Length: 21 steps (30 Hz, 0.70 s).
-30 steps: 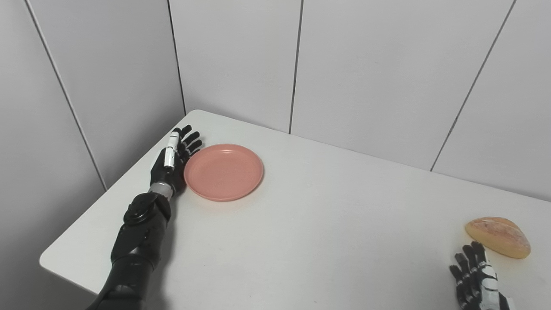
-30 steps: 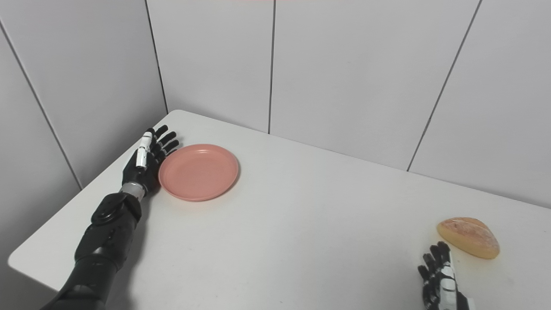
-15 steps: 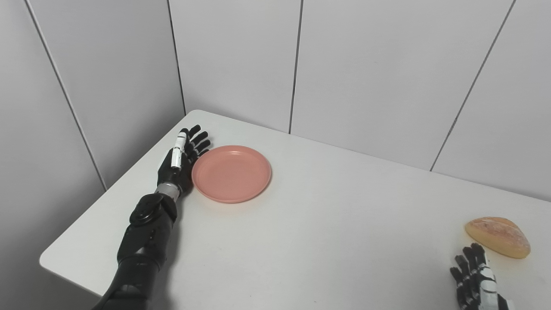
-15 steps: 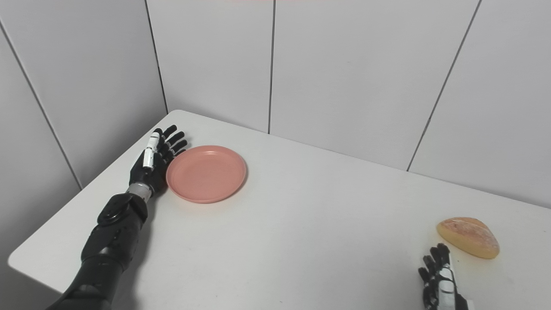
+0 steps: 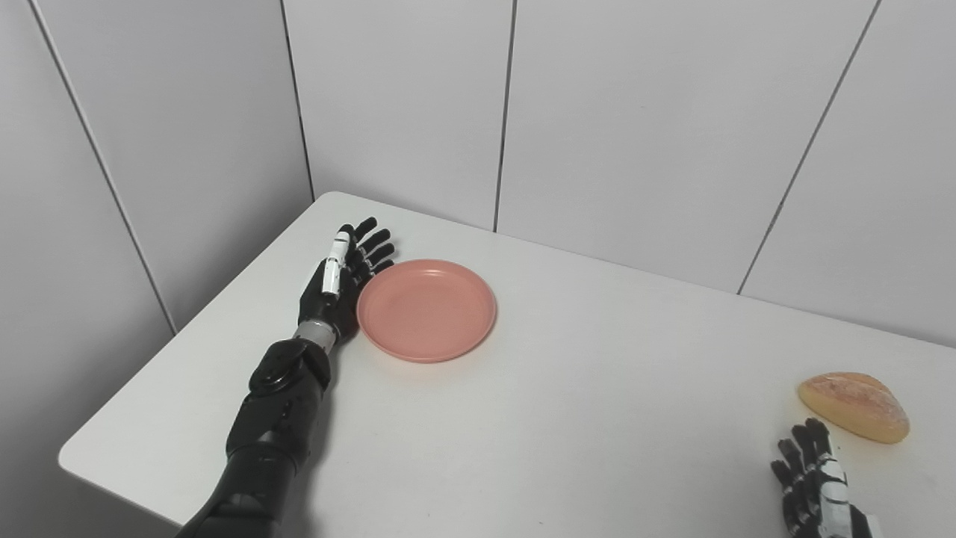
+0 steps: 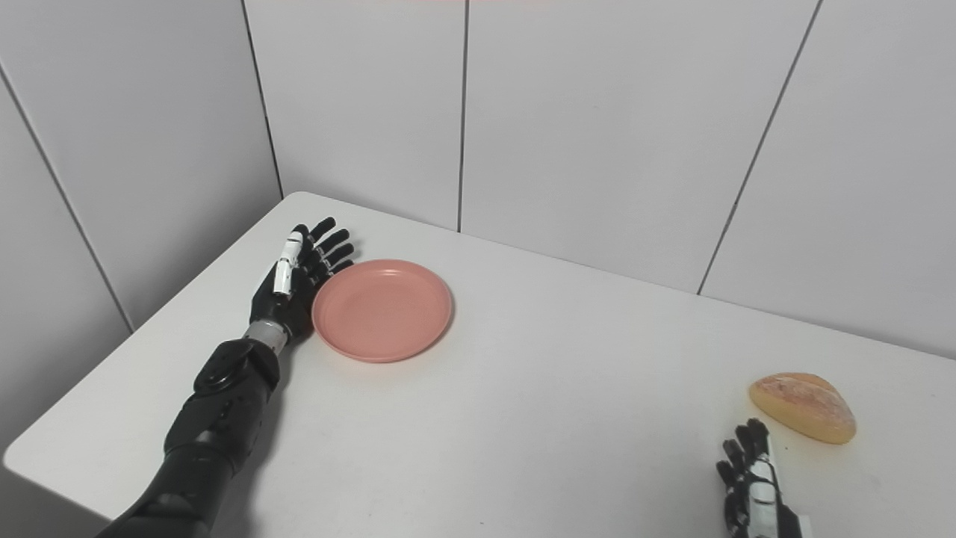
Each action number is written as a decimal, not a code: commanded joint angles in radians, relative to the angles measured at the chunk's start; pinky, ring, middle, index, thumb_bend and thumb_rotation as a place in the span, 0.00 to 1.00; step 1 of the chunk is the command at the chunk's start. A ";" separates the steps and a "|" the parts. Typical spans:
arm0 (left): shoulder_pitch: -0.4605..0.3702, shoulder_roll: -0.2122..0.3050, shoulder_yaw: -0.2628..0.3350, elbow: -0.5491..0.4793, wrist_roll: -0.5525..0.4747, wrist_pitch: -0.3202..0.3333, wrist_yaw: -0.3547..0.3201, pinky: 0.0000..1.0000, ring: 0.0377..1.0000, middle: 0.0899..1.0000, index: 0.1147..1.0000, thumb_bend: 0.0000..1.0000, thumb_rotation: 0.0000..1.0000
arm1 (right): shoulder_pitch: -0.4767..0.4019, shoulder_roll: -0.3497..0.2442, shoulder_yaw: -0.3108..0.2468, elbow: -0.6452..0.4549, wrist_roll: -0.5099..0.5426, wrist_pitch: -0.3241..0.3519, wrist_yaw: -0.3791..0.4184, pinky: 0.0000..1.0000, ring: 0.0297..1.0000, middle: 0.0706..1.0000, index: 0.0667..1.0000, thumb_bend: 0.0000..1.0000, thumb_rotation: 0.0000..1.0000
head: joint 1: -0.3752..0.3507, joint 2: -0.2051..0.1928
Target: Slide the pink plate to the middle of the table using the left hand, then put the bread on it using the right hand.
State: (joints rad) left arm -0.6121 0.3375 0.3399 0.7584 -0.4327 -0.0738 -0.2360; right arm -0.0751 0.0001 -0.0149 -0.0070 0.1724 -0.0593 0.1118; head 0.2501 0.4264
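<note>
A pink plate (image 5: 426, 308) lies flat on the white table (image 5: 567, 418), left of centre. My left hand (image 5: 340, 280) stands on edge against the plate's left rim, open, its fingers stretched out toward the back wall. A golden bread roll (image 5: 854, 406) rests near the table's right side. My right hand (image 5: 814, 486) is at the bottom right, open, just in front of the bread and not touching it.
Grey wall panels close off the back and the left of the table. The table's rounded back-left corner (image 5: 334, 198) is just behind my left hand. Bare tabletop lies between the plate and the bread.
My left hand has pushed the plate to the right across the table. The camera has also shifted a little. The right hand and the bread stay where they were.
</note>
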 commanded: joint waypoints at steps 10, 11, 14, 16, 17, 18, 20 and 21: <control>-0.007 -0.041 -0.047 0.007 0.012 -0.005 -0.043 0.85 0.85 0.84 0.82 0.35 1.00 | 0.006 0.022 0.011 0.015 -0.016 -0.030 -0.003 1.00 0.98 1.00 1.00 0.31 1.00 | -0.034 0.015; -0.004 -0.047 -0.049 -0.001 0.009 -0.003 -0.047 0.86 0.85 0.85 0.83 0.36 1.00 | 0.005 0.023 0.012 0.016 -0.017 -0.032 -0.003 1.00 0.98 1.00 1.00 0.31 1.00 | -0.034 0.015; 0.002 -0.072 -0.052 -0.038 0.015 0.023 -0.022 0.85 0.85 0.84 0.82 0.36 1.00 | 0.005 0.025 0.014 0.014 -0.024 -0.029 -0.006 1.00 0.98 1.00 1.00 0.32 1.00 | -0.047 0.023; 0.007 -0.087 -0.059 -0.061 0.021 0.039 -0.014 0.84 0.84 0.83 0.81 0.35 1.00 | 0.005 0.027 0.017 0.012 -0.030 -0.030 -0.008 1.00 0.98 0.99 1.00 0.33 1.00 | -0.054 0.027; 0.012 -0.094 -0.063 -0.077 0.023 0.048 -0.010 0.84 0.83 0.83 0.80 0.34 1.00 | 0.005 0.028 0.019 0.011 -0.033 -0.029 -0.009 1.00 0.98 0.99 1.00 0.33 1.00 | -0.057 0.029; 0.016 -0.100 -0.066 -0.090 0.024 0.058 -0.009 0.84 0.83 0.83 0.80 0.34 1.00 | 0.006 0.029 0.020 0.009 -0.034 -0.028 -0.010 1.00 0.98 0.99 1.00 0.33 1.00 | -0.060 0.030; 0.021 -0.110 -0.069 -0.109 0.021 0.074 -0.006 0.84 0.84 0.83 0.80 0.34 1.00 | 0.006 0.032 0.022 0.006 -0.035 -0.027 -0.012 1.00 0.98 0.99 1.00 0.33 1.00 | -0.065 0.033; 0.025 -0.116 -0.071 -0.120 0.020 0.079 -0.007 0.84 0.84 0.83 0.80 0.34 1.00 | 0.006 0.033 0.023 0.005 -0.036 -0.023 -0.013 1.00 0.98 0.99 1.00 0.33 1.00 | -0.069 0.036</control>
State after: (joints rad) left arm -0.5929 0.2280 0.2788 0.6518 -0.4137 -0.0245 -0.2474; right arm -0.0779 0.0227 0.0019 -0.0054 0.1354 -0.0593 0.0988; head 0.1841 0.4587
